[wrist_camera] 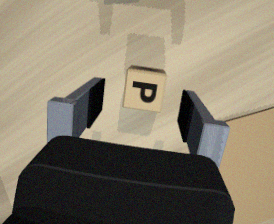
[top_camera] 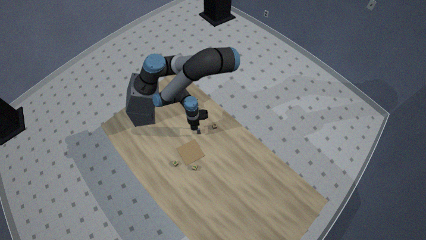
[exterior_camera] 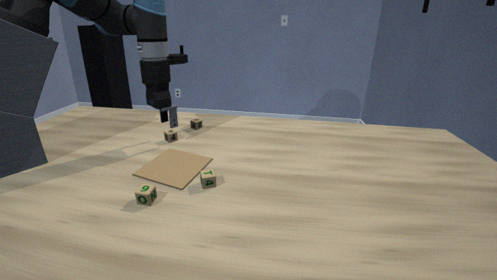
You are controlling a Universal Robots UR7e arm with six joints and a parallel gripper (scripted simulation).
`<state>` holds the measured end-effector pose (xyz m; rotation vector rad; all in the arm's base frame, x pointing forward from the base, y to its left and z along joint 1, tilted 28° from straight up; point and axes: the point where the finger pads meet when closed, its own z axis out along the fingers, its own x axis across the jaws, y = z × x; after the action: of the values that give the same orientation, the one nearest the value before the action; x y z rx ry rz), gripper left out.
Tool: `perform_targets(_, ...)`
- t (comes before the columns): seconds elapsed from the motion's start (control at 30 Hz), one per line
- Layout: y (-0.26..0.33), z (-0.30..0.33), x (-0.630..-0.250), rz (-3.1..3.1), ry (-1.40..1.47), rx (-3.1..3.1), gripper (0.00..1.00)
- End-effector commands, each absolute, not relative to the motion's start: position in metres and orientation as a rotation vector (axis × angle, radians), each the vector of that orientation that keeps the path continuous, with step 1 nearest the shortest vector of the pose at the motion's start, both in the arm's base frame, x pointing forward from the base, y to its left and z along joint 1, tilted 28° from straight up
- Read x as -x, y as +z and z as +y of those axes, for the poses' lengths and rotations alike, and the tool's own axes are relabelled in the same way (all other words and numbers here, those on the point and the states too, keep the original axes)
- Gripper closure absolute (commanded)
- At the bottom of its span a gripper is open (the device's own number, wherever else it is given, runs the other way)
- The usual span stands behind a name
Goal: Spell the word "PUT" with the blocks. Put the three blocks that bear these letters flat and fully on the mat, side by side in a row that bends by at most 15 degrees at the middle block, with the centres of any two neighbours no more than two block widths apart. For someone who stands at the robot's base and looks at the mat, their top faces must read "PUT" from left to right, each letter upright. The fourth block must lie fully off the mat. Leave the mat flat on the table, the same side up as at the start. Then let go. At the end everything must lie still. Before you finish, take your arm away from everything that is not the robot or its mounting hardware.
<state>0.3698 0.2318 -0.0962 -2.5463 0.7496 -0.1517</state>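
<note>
A brown mat [exterior_camera: 173, 167] lies flat on the wooden table; it also shows in the top view [top_camera: 190, 152]. My gripper [exterior_camera: 169, 116] is open and empty, a little above a wooden block with a black P on top [wrist_camera: 145, 88], which lies off the mat near the robot's side [exterior_camera: 171, 135]. In the wrist view my gripper [wrist_camera: 141, 100] has a finger on each side of the block, apart from it. A block with a green T on top [exterior_camera: 207, 178] lies just off the mat's corner. A block showing green 9 and O [exterior_camera: 146, 194] lies off the mat.
Another wooden block [exterior_camera: 196, 123] with dark marks lies beyond the P block; its letter is too small to read. The robot's grey base [top_camera: 140, 102] stands at the table's end. A dark pillar [exterior_camera: 104, 67] stands behind.
</note>
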Motion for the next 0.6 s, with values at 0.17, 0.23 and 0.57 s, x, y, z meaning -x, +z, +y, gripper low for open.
perform_targets(0.17, -0.1068, 0.2375, -0.3745, 0.748, -0.158, 2.546, 0.00)
perform_targets(0.23, -0.1078, 0.2380, -0.3748, 0.748, -0.158, 2.546, 0.00)
perform_targets(0.57, -0.1093, 0.2386, -0.3745, 0.749, -0.156, 2.546, 0.00)
